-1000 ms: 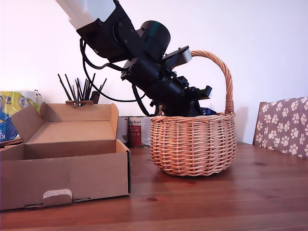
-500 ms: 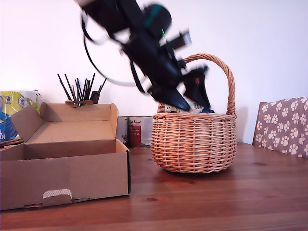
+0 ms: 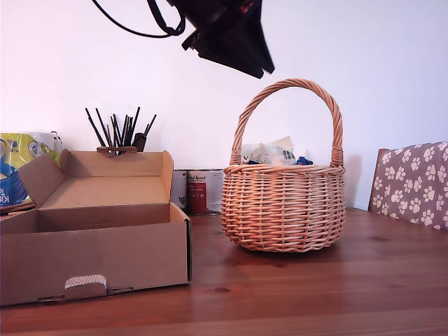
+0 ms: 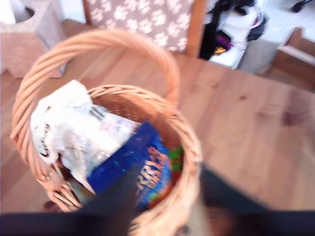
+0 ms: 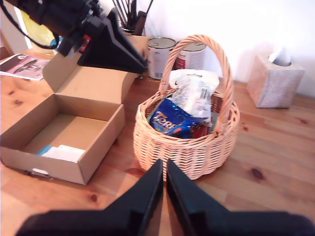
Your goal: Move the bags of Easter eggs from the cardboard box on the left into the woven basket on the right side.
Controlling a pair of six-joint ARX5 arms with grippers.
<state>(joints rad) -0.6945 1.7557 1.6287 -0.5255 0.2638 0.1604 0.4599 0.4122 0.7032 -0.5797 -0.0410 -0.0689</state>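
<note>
Sitting in one woven basket [image 5: 184, 142]: two bags [image 5: 172, 120], my second gripper [image 5: 164, 184] pressed together.

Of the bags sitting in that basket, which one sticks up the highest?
The pale, whitish crinkly bag. It rises above the basket rim, up under the handle, while the blue bag lies lower beside it.

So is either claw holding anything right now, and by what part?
Nothing is held. My first claw hangs bare above the woven basket, and my second claw is shut with nothing between its fingers. The bags of Easter eggs lie in the basket.
</note>
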